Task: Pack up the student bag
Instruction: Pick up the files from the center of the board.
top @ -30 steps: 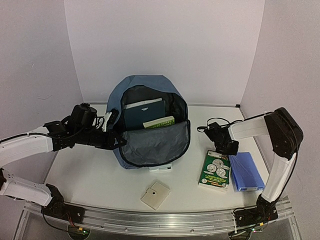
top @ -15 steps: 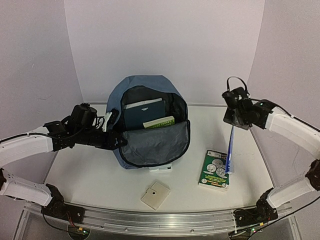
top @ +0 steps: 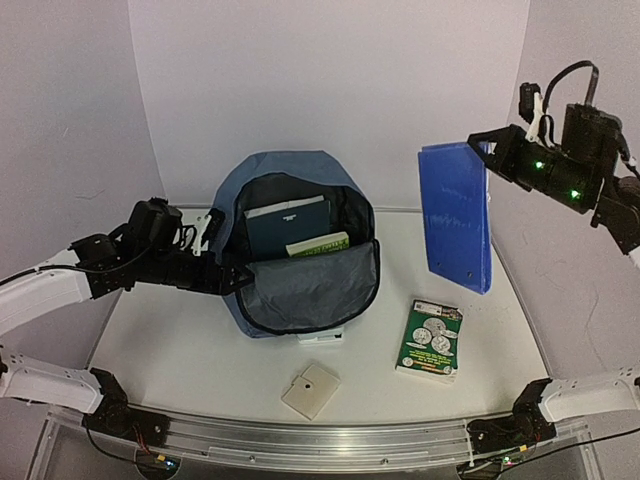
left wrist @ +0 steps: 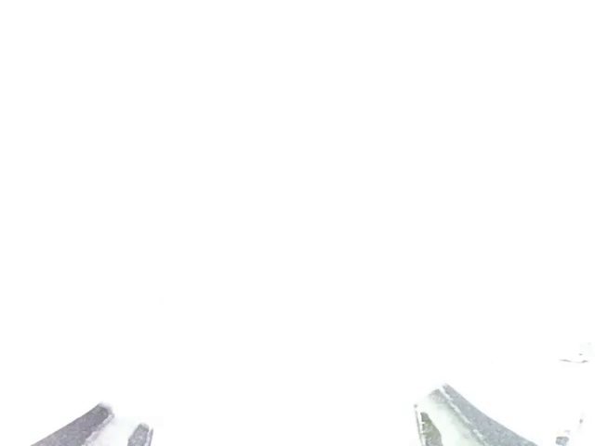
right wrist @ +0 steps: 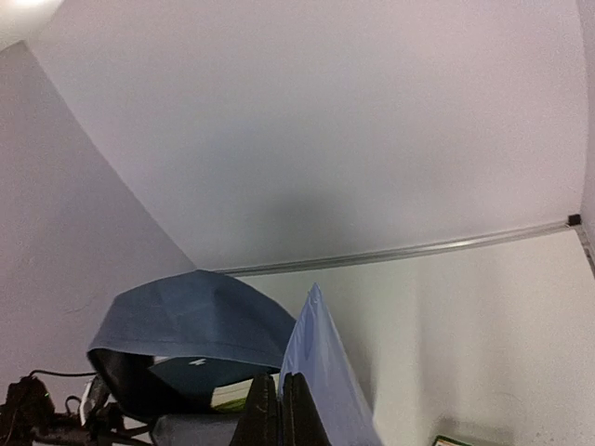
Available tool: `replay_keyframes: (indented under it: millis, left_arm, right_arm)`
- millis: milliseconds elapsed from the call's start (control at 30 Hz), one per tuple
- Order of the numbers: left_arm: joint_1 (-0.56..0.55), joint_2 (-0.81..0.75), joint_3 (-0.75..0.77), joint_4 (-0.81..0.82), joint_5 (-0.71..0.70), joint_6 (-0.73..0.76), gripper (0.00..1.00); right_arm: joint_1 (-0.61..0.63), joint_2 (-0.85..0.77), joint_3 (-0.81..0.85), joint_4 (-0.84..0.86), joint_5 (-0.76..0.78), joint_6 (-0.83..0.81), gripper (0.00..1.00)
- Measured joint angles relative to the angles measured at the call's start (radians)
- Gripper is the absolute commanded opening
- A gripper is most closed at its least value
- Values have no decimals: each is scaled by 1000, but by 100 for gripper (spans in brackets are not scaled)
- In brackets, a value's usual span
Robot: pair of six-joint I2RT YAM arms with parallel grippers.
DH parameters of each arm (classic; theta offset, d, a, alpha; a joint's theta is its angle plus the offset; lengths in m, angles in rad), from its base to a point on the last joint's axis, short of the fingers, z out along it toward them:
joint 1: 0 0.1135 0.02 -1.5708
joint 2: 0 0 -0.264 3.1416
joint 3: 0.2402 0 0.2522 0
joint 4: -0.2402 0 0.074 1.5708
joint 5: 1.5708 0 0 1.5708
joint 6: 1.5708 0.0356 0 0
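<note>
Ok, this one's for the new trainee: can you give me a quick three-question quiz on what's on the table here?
1. True or false: the bag is zipped shut.
2. What does the right hand hold up in the air?
A. a water bottle
B. the folder
C. a pencil case
3. Fill in: in the top view, the green book lies flat on the table to the ___ of the bag.

Key
1. False: its main pocket gapes open, with books showing inside.
2. B
3. right
</note>
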Motion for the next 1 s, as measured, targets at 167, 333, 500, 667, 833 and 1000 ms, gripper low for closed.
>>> replay_keyframes:
  millis: [167, 333, 500, 667, 833, 1000]
  left_arm:
    - [0, -16, 132, -103, -60, 37, 95]
    - [0, -14, 280, -169, -63, 111, 92]
    - [0, 8, 409, -153, 73, 207, 93]
    - [0, 70, 475, -102, 272, 260, 95]
    - [0, 153, 492, -35, 437, 272, 95]
    - [-1, 222, 492, 77, 585, 242, 95]
  right_arm:
    - [-1, -11, 21, 74, -248, -45, 0]
    - [-1, 3, 20, 141, -503, -44, 0]
    - [-1, 32, -1, 246, -705, -17, 0]
    - [0, 61, -45, 379, -851, 38, 0]
    - [9, 91, -52, 471, -922, 70, 0]
    - [18, 135, -52, 539, -953, 79, 0]
